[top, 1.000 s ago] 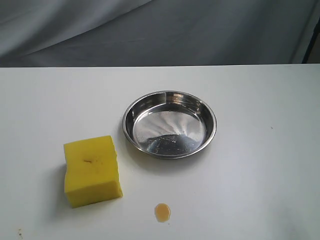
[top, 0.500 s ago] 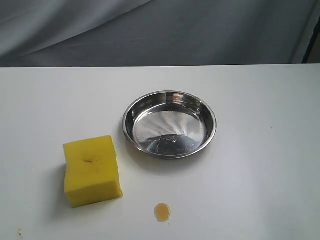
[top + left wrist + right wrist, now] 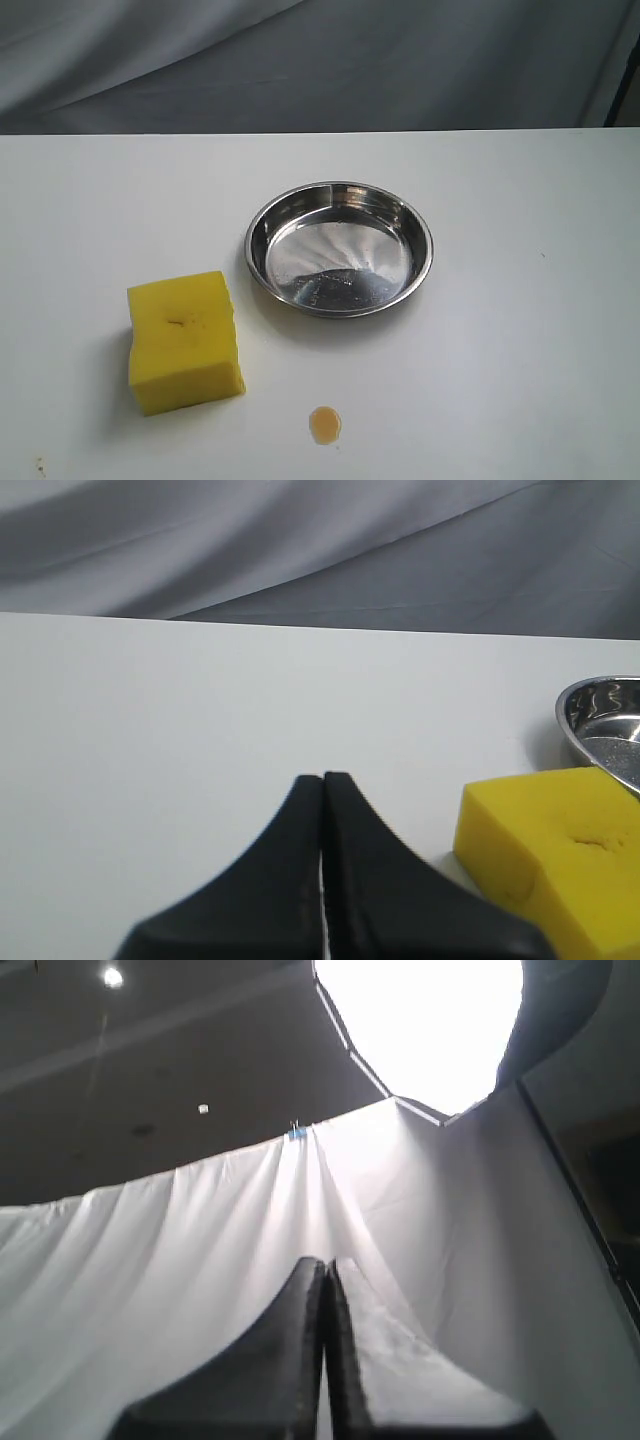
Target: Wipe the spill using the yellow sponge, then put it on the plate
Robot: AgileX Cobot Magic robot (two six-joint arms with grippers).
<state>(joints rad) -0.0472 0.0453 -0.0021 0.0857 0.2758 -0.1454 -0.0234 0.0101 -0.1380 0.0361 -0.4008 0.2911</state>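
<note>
The yellow sponge (image 3: 184, 341) lies on the white table, left of the steel plate (image 3: 340, 248). The small amber spill (image 3: 324, 424) sits near the table's front edge, right of the sponge. Neither gripper shows in the exterior view. In the left wrist view my left gripper (image 3: 323, 777) is shut with nothing in it, low over the table, with the sponge (image 3: 555, 855) beside it and the plate's rim (image 3: 598, 720) beyond. My right gripper (image 3: 326, 1262) is shut and empty, pointing up at a white curtain, with none of the task's things in its view.
A grey cloth backdrop (image 3: 320, 60) hangs behind the table's far edge. A few tiny dark specks (image 3: 40, 464) mark the table at the front left. A bright lamp (image 3: 420, 1020) shines above the white curtain (image 3: 200, 1260).
</note>
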